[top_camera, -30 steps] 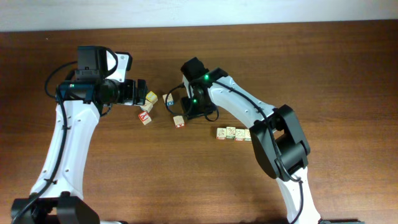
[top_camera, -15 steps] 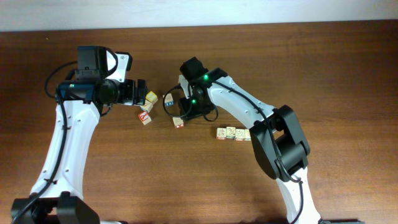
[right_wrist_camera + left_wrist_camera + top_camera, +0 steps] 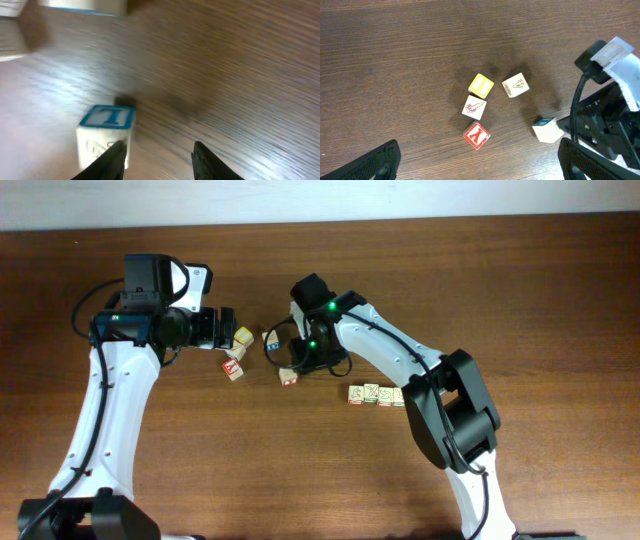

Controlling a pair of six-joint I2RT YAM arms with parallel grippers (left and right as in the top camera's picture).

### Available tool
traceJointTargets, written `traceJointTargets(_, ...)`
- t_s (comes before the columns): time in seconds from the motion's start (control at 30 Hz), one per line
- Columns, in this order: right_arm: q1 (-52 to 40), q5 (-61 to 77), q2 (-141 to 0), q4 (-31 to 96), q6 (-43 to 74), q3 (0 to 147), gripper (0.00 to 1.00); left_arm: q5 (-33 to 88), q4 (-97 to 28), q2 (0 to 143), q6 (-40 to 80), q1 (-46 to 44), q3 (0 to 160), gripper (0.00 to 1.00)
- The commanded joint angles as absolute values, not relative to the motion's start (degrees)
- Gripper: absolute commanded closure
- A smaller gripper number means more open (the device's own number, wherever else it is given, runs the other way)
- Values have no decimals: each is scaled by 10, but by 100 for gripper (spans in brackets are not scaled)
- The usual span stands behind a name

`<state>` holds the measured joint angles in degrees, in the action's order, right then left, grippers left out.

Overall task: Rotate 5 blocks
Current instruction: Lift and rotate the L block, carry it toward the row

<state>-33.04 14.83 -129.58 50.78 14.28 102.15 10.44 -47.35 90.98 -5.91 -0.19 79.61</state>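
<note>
Loose blocks lie between the arms: a pale block with a letter (image 3: 515, 85), one with a red drawing (image 3: 474, 107), and a blue-topped T block (image 3: 106, 132). That T block stands just outside the left finger (image 3: 114, 159) of my right gripper (image 3: 160, 162), which is open over bare wood with nothing between its fingers. The same T block (image 3: 289, 376) lies just below the right wrist. A row of blocks (image 3: 376, 395) sits to the right. My left gripper (image 3: 480, 169) is wide open above the cluster and holds nothing.
A yellow-faced cube (image 3: 481, 85) and a cube with a bold red Y (image 3: 476, 135) sit in the left cluster. The right arm's black wrist and cable (image 3: 605, 125) crowd the blue-topped block. The brown wooden table (image 3: 200, 470) runs to a pale back edge.
</note>
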Motion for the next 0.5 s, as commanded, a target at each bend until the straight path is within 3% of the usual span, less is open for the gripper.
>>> traceJointTargets(0.0,-333,54,-1287,526,186,1012,57,102,-472,912,-52,1,808,1)
traceJointTargets(0.27,-307,93,-1261,547,156,1039,56,102,-472,912,-52,1,808,1)
traceJointTargets(0.37,-319,131,-1238,549,88,1062,48,102,-472,912,-52,1,808,1)
traceJointTargets(0.47,-336,129,-1245,541,88,1061,48,102,-472,912,-52,1,808,1)
